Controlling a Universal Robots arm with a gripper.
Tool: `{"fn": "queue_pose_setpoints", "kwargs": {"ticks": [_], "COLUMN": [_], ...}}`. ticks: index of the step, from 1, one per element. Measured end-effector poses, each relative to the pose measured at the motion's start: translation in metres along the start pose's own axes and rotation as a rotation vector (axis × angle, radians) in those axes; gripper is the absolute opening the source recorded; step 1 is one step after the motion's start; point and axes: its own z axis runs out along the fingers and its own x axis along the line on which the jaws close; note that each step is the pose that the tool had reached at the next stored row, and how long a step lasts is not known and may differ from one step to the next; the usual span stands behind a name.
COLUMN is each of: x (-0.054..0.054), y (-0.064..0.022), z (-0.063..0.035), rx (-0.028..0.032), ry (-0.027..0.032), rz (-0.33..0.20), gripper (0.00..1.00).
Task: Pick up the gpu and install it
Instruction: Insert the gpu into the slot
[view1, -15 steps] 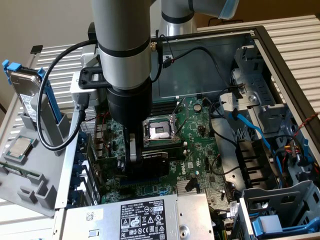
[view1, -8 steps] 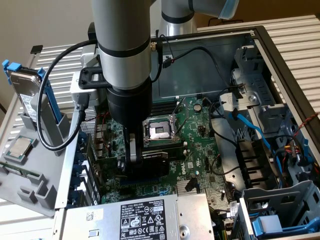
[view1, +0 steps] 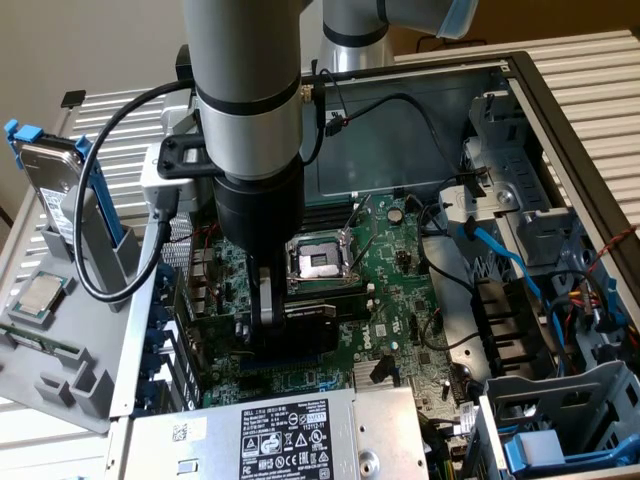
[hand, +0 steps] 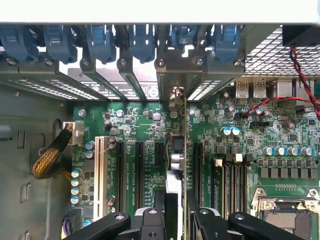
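My gripper (view1: 268, 312) reaches down into the open computer case and is shut on the gpu (view1: 305, 330), whose black shroud shows beside the fingers just above the motherboard (view1: 400, 290). In the wrist view the gpu (hand: 176, 162) is seen edge-on, standing upright between my gripper's (hand: 176, 207) two black fingers (hand: 159, 202). It runs along the expansion slots (hand: 140, 165), and its bracket end (hand: 175, 95) reaches toward the rear slot openings. Whether its connector touches a slot I cannot tell.
A grey power supply (view1: 290, 440) lies near the case's front edge. The CPU socket (view1: 320, 262) sits behind the gripper. Blue cables (view1: 500, 260) and drive cages crowd the exterior view's right. A grey rack (view1: 60, 360) on the left holds a hard drive (view1: 50, 180). Blue latches (hand: 100, 42) line the rear.
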Motion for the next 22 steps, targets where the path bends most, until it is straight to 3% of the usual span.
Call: {"fn": "queue_pose_setpoints", "kwargs": {"ticks": [22], "x": [0.0000], "y": [0.0001], "z": [0.0015], "rx": [0.0011], "ry": [-0.0001], "rz": [0.000], "gripper": [0.27]}}
